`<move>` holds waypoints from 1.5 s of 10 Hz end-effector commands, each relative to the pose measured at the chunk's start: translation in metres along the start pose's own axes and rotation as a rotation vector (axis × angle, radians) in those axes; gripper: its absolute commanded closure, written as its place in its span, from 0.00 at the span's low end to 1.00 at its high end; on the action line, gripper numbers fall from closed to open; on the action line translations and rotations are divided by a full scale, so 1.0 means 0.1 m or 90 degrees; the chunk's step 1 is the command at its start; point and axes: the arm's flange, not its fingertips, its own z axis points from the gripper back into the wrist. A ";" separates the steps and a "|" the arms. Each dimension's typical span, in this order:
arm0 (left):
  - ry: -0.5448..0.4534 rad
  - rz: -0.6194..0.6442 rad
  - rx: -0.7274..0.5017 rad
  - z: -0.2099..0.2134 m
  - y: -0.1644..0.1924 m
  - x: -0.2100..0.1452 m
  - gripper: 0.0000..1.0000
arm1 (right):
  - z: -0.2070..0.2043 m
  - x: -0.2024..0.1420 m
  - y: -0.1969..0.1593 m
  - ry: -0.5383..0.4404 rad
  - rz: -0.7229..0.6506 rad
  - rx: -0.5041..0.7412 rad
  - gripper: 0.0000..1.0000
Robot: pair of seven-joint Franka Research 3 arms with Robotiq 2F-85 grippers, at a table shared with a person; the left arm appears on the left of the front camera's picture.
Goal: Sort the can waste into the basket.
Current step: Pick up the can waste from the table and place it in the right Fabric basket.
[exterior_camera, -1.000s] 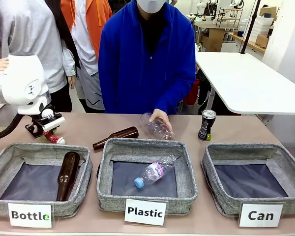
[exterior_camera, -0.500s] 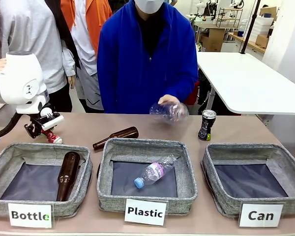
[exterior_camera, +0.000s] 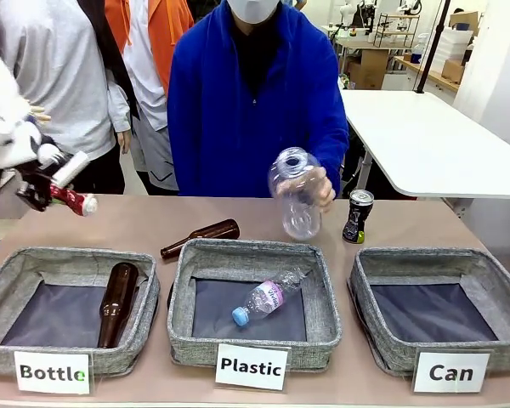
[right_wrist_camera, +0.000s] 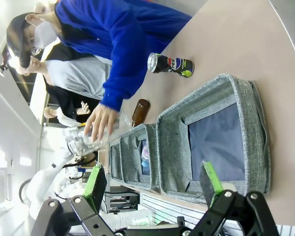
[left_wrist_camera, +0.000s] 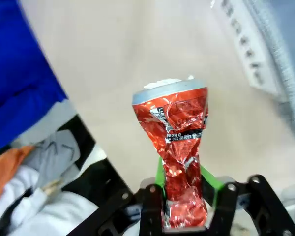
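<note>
The front view is taken from the robot's side, facing across the counter (exterior_camera: 153, 225) to a person (exterior_camera: 255, 110). The left wrist view is set close behind the left fingers (left_wrist_camera: 151, 209), with the red can (left_wrist_camera: 179, 137) between them and counter beyond. The right wrist view is rolled sideways, farther back; beyond the right fingers (right_wrist_camera: 95, 183), the Can basket (right_wrist_camera: 259, 132), dark can (right_wrist_camera: 169, 64) and person are shared with the front view.

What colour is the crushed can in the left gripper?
The crushed can is red with a silver rim; best in left wrist view.
</note>
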 end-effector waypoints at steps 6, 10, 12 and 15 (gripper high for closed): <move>-0.145 -0.035 -0.019 0.94 -1.69 0.73 1.00 | 0.00 0.03 0.00 -0.011 0.016 0.017 0.00; -0.161 -0.021 -0.040 0.93 -1.56 0.80 0.77 | 0.00 0.03 0.00 -0.011 0.016 0.017 0.00; -0.348 0.081 -0.066 0.62 -1.19 1.10 0.77 | 0.00 0.03 0.00 -0.011 0.016 0.017 0.00; -0.337 0.078 -0.106 0.68 -0.75 1.64 0.77 | 0.46 0.12 0.11 -0.075 0.014 0.004 0.00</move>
